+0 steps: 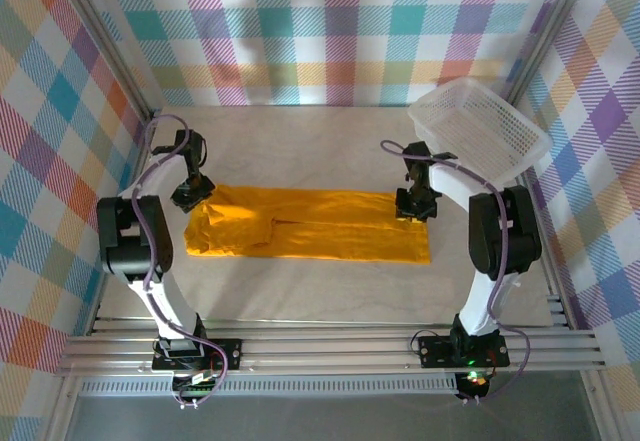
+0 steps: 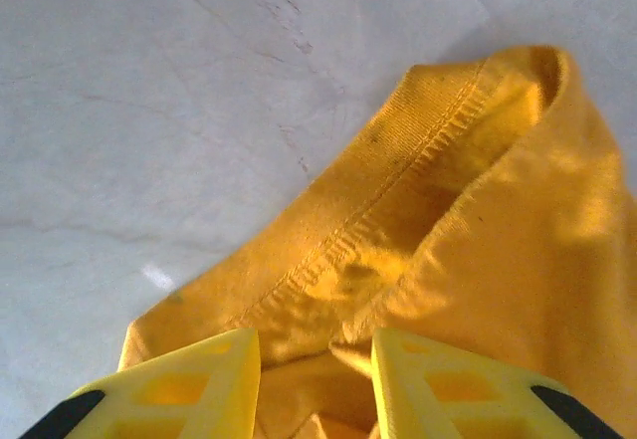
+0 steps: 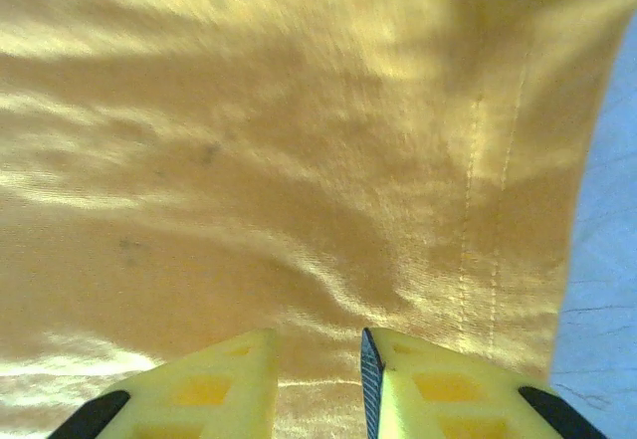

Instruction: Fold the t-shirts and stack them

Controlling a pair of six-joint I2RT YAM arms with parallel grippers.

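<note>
1. A plain orange-yellow cotton t-shirt (image 1: 310, 226) lies at the middle of the pale flat table (image 1: 300, 151), folded into a long band that runs left to right.
2. The fabric is unprinted and softly creased. The ribbed stitched neckband (image 2: 438, 140) is at the left end. A double-stitched hem (image 3: 488, 210) runs along the right end.
3. The left gripper (image 1: 190, 199) (image 2: 314, 344) is at the far left corner of the t-shirt, its yellow fingers part open over the cloth beside the neckband.
4. The right gripper (image 1: 415, 206) (image 3: 320, 339) is at the far right corner, its fingers part open over the cloth with nothing clamped between them.
5. A white plastic mesh basket (image 1: 480, 126) sits tilted at the far right corner of the table, apart from the t-shirt.
</note>
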